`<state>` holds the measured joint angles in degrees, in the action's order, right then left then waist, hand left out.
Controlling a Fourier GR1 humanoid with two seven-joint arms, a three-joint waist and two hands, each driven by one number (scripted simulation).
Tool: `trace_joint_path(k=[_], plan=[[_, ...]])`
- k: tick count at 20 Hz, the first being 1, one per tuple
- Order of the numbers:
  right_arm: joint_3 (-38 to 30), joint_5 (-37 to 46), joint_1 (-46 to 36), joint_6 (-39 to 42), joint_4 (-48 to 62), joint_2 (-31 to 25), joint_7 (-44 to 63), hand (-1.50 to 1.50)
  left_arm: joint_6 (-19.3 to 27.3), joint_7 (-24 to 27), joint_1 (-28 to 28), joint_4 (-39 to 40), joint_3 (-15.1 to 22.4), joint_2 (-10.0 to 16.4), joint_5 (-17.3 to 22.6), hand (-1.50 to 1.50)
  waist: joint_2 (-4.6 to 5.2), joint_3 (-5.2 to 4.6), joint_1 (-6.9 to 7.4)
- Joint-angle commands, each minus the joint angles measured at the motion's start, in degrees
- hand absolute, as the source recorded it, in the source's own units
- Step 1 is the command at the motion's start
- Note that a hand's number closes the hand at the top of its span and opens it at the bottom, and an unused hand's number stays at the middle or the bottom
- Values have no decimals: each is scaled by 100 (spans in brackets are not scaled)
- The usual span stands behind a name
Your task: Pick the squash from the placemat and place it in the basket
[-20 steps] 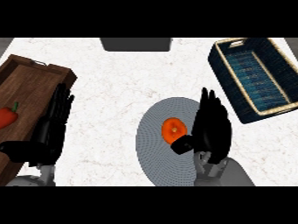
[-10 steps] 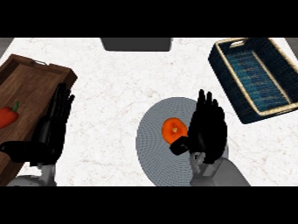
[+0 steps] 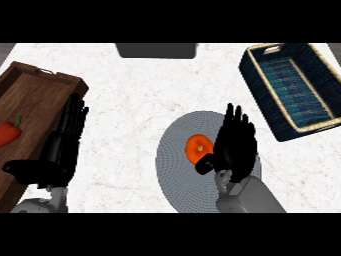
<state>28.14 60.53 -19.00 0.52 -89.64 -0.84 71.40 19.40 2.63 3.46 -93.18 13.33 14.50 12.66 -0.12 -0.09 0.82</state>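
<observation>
An orange squash lies on a round grey placemat at the counter's lower middle. My right hand stands just to the right of the squash with straight fingers pointing up; its thumb reaches toward the squash's lower right side and hides a little of it. The dark blue basket with a tan rim sits at the upper right, nothing in it. My left hand rests open at the lower left, beside the wooden tray.
A long brown wooden tray lies along the left edge and holds a red pepper. A dark grey box stands at the counter's far edge, top middle. White marbled counter lies between the placemat and the basket.
My right hand has slid left and down across the placemat toward the squash. The squash, the basket and my left hand have kept their places.
</observation>
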Motion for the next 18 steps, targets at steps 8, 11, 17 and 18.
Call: trace_joint_path(k=[8, 11, 17, 18], plan=[[329, -266, 82, -646, 482, 80, 1382, -150, -100, 31, 26, 94, -140, 21, -12, 0, 12, 4, -10], [195, -392, -23, -476, 417, 80, 1382, -150, -262, -13, 64, 80, -261, 132, 100, 0, 5, 1, -21], [287, -540, -63, -823, 821, 80, 1381, -150, -105, 35, -257, -132, -82, -86, -24, 0, 10, 6, 32], [275, -475, -118, -744, 676, 80, 1381, -150, -462, -211, 57, -168, -532, 362, 284, 0, 4, 5, -5]])
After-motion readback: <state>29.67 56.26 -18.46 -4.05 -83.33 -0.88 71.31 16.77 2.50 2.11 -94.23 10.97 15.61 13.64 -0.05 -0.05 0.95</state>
